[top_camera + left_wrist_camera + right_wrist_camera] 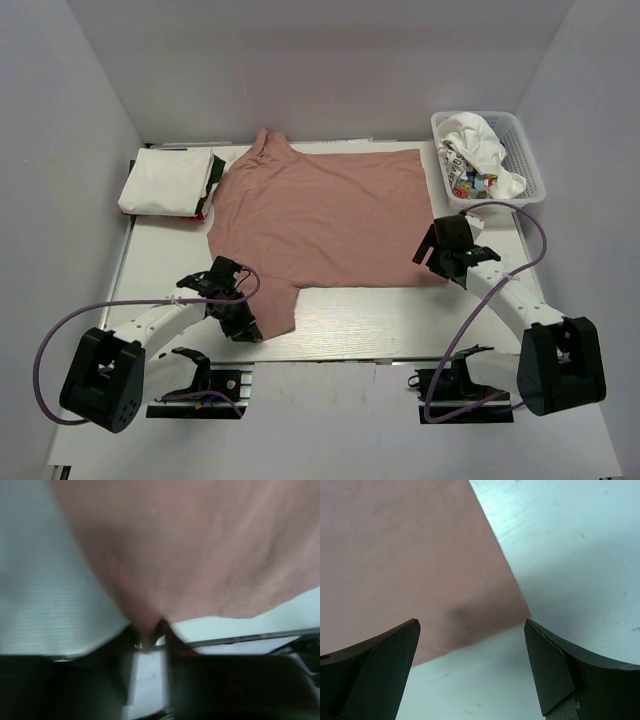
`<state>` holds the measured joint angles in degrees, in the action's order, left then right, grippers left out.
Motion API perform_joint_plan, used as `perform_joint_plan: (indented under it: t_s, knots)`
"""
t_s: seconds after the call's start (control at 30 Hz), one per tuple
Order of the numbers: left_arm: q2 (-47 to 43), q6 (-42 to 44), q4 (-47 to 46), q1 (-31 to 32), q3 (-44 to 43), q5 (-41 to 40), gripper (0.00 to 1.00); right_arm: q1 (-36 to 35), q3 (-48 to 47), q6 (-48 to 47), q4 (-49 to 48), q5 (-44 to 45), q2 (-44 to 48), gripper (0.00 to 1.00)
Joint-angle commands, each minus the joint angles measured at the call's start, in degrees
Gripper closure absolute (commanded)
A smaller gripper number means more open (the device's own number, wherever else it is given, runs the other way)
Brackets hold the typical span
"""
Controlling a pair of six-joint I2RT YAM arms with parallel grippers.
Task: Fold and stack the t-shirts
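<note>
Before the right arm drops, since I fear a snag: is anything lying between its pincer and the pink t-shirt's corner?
Nothing visible. The open right pincer hangs over the pink t-shirt at its near right corner, with only cloth and table below it. The basket stands apart, farther back.
</note>
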<state>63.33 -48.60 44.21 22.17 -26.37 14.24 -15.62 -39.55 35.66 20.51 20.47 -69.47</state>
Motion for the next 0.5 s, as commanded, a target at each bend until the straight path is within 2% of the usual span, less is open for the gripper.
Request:
perform_joint_plan:
  t_s: [0.0, 0.03, 0.23, 0.47]
  knots:
    - [2.76, 0.69, -9.57, 0.41, 2.11, -0.44, 0.73, 0.94, 1.58, 0.03, 3.65, 1.42, 2.24, 0.10]
    - [4.33, 0.70, -9.58, 0.41, 1.07, 0.08, 1.00, 1.37, 1.76, -0.06, 4.88, 1.59, 3.19, 0.10]
    - [0.58, 2.46, -6.33, 0.41, -2.37, -0.62, 1.00, 3.05, 4.22, -0.42, 2.61, -0.95, 2.94, 0.11]
    - [-2.77, 4.92, -7.28, 0.41, -6.68, 3.24, 1.00, 3.92, 4.31, 0.29, -3.37, -6.84, -5.04, 0.19]
